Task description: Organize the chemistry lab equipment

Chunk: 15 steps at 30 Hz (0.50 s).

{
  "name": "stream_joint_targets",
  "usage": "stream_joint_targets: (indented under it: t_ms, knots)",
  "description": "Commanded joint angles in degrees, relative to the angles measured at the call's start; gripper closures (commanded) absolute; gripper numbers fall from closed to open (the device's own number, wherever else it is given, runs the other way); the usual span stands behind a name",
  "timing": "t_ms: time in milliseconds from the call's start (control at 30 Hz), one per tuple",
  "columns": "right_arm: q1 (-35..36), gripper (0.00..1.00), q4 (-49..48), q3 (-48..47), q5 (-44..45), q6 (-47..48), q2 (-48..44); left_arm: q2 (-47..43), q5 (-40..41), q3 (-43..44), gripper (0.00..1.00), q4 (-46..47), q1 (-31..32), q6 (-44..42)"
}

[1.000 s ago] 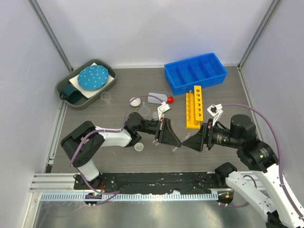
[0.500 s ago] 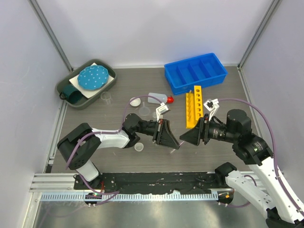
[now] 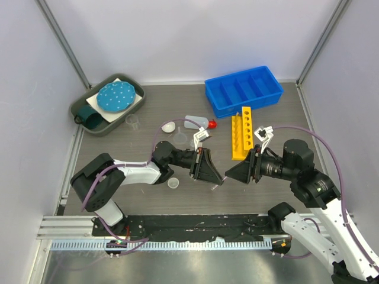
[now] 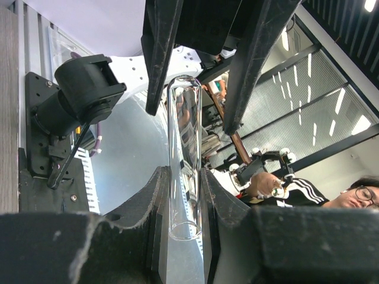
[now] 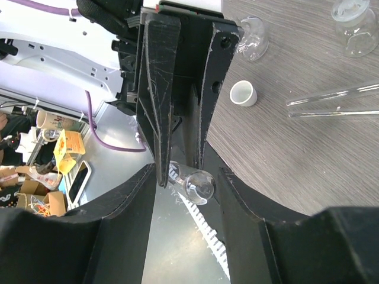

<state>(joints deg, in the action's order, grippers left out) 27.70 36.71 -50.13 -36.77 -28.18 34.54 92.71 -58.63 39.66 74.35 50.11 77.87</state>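
A clear glass tube [image 4: 185, 160] is pinched between the fingers of my left gripper [image 4: 180, 177], which is shut on it high over the middle of the table. Its rounded end [image 5: 199, 186] sticks out toward my right gripper [image 5: 186, 171]. That gripper faces the left one [image 3: 230, 174], open, with a finger on each side of the tube's end and a gap on both sides. The yellow holed rack [image 3: 242, 136] stands behind them, and the blue divided bin [image 3: 243, 90] is at the back.
A red-capped bottle [image 3: 198, 123], a white dish [image 3: 169, 126], a small beaker [image 3: 132, 121] and another white dish [image 3: 173, 183] lie left of the rack. Two more tubes [image 5: 337, 100] lie on the wood. The dark green tray [image 3: 80, 109] sits back left.
The right gripper has narrowed its jaws and shifted slightly left, closer round the tube's end. The left gripper has kept its hold with little movement.
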Motion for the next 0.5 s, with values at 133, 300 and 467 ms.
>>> stream_joint_targets:
  t_ms: [133,300,467]
  knots:
    - [0.2,0.53,-2.6,1.4,-2.3,-0.7,-0.7,-1.6,-1.0,1.6,1.0,14.2,-0.5,0.4]
    - [0.1,0.69,-3.1,1.1,-2.5,-1.0,-0.3,-1.2,-1.1,1.6,1.0,14.2,-0.4,0.4]
    - [0.1,0.84,-3.5,0.6,-2.4,-1.0,0.2,-1.1,-1.2,1.4,0.99,14.2,-0.5,0.4]
